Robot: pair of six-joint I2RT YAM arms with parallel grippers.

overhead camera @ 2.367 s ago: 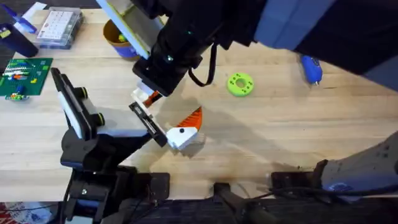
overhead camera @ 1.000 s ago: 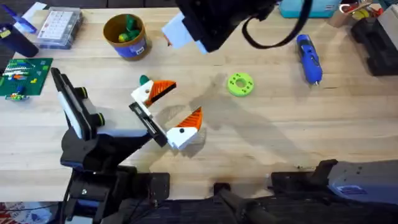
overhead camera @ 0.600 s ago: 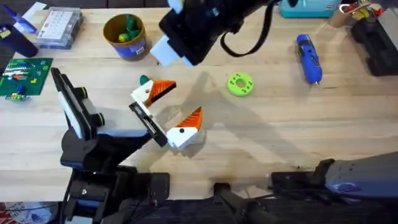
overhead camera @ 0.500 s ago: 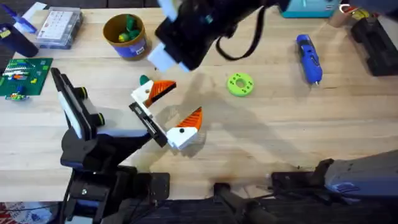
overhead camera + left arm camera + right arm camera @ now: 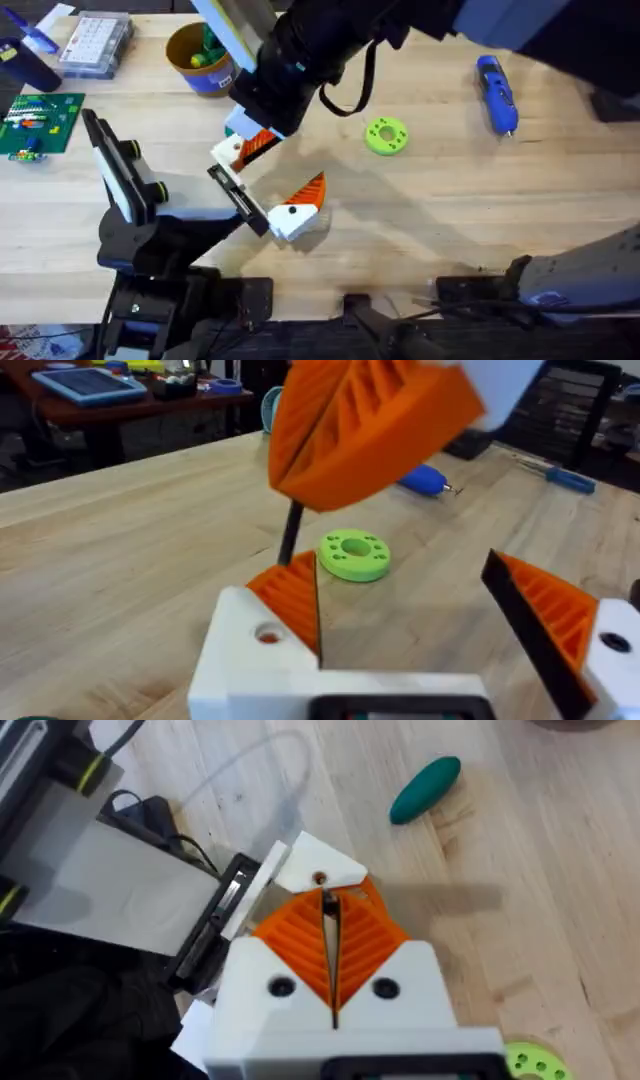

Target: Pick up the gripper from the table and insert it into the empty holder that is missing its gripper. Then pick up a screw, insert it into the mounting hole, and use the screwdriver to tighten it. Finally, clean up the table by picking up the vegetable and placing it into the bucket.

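The gripper [image 5: 240,150], a white block with an orange wedge, sits at one end of the black holder rail [image 5: 232,188]; its mounting hole faces up [image 5: 320,878]. My right gripper [image 5: 328,910] hovers just above that hole, shut on a thin black screw [image 5: 291,532]. The rail belongs to my left gripper [image 5: 400,575], which stands open with the twin finger [image 5: 300,205] at the other end. A green vegetable [image 5: 425,788] lies on the table beside the gripper. The blue screwdriver [image 5: 498,95] lies at the back right. The yellow bucket [image 5: 195,60] stands at the back left, partly under my right arm.
A green ring [image 5: 386,135] lies right of the rail. A clear compartment box [image 5: 95,45] and a green circuit board [image 5: 35,120] sit at the far left. Bare wood stretches across the right half of the table.
My right arm has swung from the back of the table forward and left, down over the gripper on the rail. The rail, ring, screwdriver and bucket have not moved.
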